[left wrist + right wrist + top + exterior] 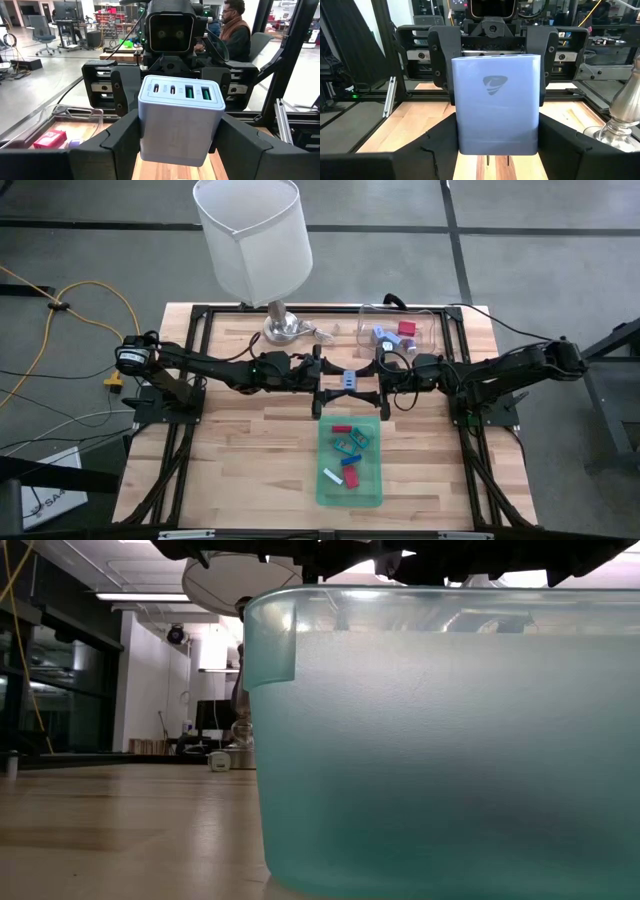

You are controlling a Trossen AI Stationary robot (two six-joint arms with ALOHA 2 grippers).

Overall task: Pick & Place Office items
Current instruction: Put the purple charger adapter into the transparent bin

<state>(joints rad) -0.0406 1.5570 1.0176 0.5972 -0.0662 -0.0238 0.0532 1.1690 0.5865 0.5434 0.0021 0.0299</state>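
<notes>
Now both tools clamp blue charger block midair between arms; green tray just below.

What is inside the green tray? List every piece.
The green tray holds a red piece, teal clips, a white stick and a red and a blue piece together. Anything lying under these is hidden.

Wooden table: green tray just below the meeting grippers; clear container and lamp beyond them.
</notes>
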